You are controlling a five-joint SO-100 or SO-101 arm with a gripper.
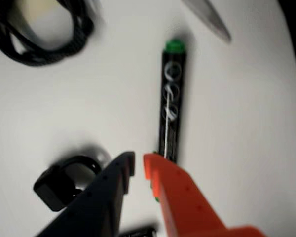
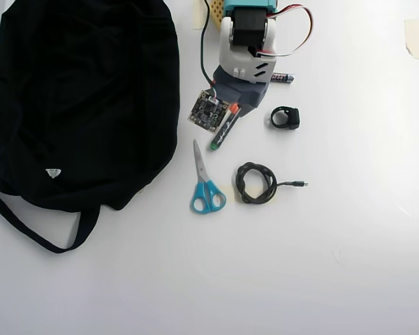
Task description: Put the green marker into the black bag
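the black bag (image 2: 84, 98) is seen filling the upper left of the overhead view, flat on the white table (image 2: 349, 237), a small white tag (image 2: 53, 173) on its lower part and a thin strap (image 2: 28, 227) looped out below it. the arm (image 2: 246, 49) is seen at the top centre, reaching down toward the marker. blue-handled scissors (image 2: 204, 183) are laid below the arm, blades pointing up, with a coiled black cable (image 2: 257, 183) just to their right. a black ring-shaped clip (image 2: 285, 117) lies right of the arm, and a small battery (image 2: 282, 78) above it. the green marker (image 1: 171, 101) lies flat on the table, its green end away from the wrist camera; its near end is covered by the orange finger. the gripper (image 1: 139, 165) is held narrow, one dark finger and one orange, only a slim gap between the tips, nothing clamped; the marker sits beside the gap, not in it.
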